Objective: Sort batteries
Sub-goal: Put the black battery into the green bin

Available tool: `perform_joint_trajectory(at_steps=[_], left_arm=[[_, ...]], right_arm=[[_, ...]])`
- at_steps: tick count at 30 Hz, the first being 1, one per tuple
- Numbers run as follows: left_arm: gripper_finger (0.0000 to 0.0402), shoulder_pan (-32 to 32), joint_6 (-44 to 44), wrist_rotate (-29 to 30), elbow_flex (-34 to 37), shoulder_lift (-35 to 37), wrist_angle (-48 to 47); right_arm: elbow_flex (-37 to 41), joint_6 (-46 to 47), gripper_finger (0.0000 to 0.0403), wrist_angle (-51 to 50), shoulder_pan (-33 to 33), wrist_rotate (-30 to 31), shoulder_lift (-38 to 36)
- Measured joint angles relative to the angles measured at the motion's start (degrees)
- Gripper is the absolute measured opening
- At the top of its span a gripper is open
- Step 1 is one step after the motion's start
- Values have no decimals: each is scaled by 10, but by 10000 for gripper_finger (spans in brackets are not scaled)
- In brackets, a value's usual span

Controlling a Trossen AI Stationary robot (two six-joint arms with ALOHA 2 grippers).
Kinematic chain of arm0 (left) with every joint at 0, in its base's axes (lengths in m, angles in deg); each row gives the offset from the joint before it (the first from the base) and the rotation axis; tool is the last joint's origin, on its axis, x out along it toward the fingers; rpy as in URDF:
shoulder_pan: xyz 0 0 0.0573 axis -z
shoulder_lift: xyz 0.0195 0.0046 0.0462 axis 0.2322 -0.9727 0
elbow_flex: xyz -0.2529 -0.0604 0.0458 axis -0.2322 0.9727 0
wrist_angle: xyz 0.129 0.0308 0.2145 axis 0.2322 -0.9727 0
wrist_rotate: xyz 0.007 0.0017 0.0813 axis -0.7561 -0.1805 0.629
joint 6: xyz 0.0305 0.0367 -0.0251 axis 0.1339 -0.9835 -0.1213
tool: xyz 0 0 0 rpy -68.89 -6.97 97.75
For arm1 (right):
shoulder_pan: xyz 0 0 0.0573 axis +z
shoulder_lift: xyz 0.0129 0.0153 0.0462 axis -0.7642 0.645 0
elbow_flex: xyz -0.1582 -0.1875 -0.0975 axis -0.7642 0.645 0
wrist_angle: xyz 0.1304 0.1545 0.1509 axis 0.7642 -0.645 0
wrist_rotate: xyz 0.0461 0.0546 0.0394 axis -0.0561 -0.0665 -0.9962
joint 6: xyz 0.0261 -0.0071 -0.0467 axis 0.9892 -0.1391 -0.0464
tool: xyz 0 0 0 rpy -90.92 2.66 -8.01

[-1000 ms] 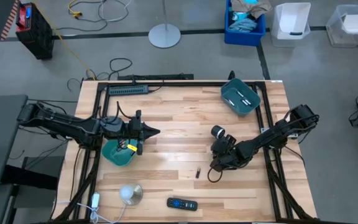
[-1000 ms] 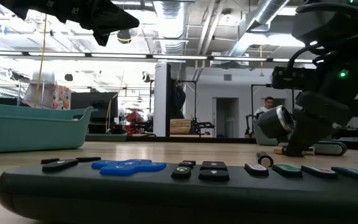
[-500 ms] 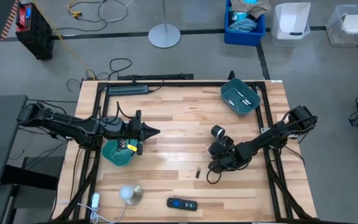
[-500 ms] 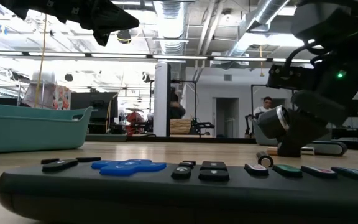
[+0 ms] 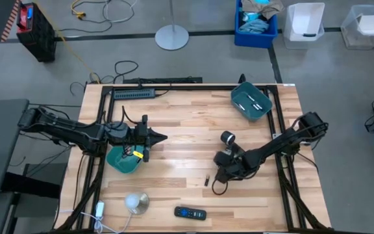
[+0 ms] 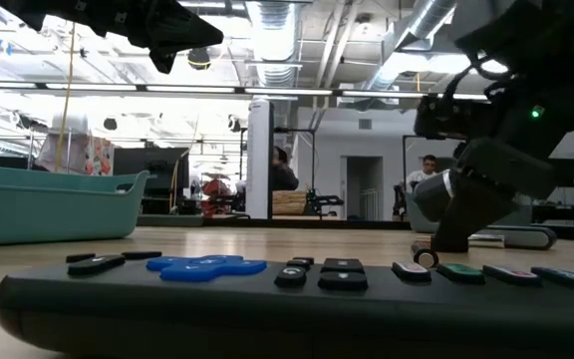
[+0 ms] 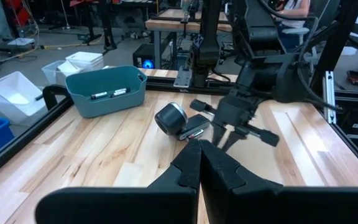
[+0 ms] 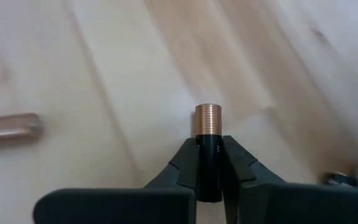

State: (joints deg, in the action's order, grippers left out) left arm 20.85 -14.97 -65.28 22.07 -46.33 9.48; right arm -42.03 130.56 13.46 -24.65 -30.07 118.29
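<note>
1. Sorting looks partly done. The blue-grey bin (image 5: 251,102) at the far right of the tabletop (image 5: 187,130) already holds a few batteries (image 7: 110,93), lying loose on its floor. What is in the teal bin (image 5: 123,160) under the left arm cannot be made out.
2. At least two cells are left. The right hand (image 5: 217,183) is clenched on one battery (image 8: 207,152), low over the wood near the front middle. A second battery (image 5: 207,180) lies flat on the boards just beside it.
3. The left hand (image 7: 200,163) hangs over the teal bin, clenched and empty.
4. The gripped battery is a small smooth cylinder, black in the body with a copper-coloured, finely ribbed end standing clear of the dark fingers (image 8: 241,171). The loose one shows the same copper and black.
5. The tabletop is pale, banded wood with a smooth finish; a round cell could roll on it.
6. Both bins are matte plastic with sloping walls. A remote control (image 5: 190,212) and a metal dome (image 5: 136,203) sit at the front edge, outside the sorting.
</note>
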Motion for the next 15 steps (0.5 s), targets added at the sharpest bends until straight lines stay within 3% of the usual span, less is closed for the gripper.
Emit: perform_joint_trajectory(at_steps=[15], left_arm=[[0, 0, 0, 0, 0, 0, 2]], right_arm=[[-18, -144, 39, 163, -12, 3, -1]])
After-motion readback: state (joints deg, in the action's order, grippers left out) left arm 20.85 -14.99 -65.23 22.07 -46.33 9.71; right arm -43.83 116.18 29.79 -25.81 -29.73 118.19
